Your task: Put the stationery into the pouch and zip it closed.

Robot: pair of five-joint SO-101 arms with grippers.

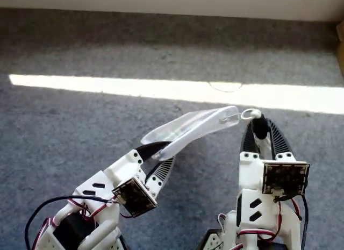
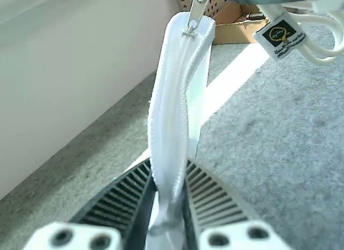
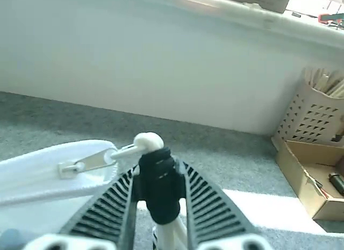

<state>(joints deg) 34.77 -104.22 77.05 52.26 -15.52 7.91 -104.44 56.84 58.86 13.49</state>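
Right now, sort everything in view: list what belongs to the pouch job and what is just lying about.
For the job:
pouch, held at one end by the left claw
zipper pull, pinched in the right claw

Lying about:
cardboard box
lattice basket of sticks

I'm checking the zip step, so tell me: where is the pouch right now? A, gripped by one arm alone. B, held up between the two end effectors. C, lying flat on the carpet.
B: the left end effector clamps one end of the pouch, and the right end effector holds the zipper pull at the other end.
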